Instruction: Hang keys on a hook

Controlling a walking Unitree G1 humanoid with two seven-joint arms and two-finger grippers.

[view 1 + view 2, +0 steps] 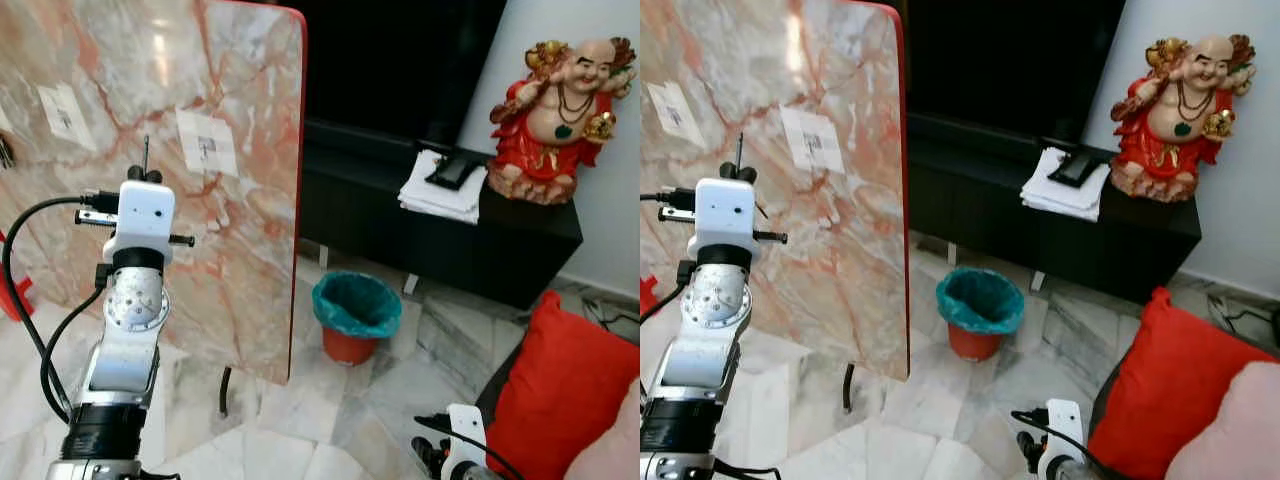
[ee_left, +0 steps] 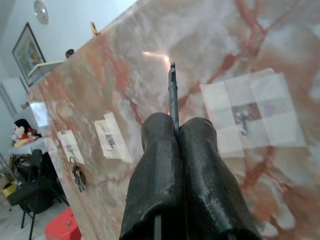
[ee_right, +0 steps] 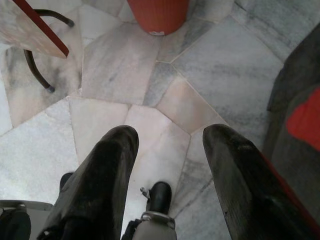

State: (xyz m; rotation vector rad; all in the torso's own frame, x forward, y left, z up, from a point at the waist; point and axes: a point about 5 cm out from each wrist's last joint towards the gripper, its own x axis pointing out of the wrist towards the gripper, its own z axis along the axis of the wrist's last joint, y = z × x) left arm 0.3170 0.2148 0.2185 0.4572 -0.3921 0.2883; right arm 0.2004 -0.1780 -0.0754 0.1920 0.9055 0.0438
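Observation:
My left gripper is raised in front of an upright pink marble board. Its fingers are shut on a thin metal key that sticks straight out past the tips. A small metal hook sits on a white tape patch on the board, a little beyond and to the right of the key tip. Further left, another patch carries a hook, and a bunch of keys hangs from a third one. My right gripper hangs low over the floor, open and holding nothing.
The board stands on a dark metal leg. Right of it are an orange bin with a teal liner, a black TV console with a stack of white papers and a red statue. A red cushion lies at the near right.

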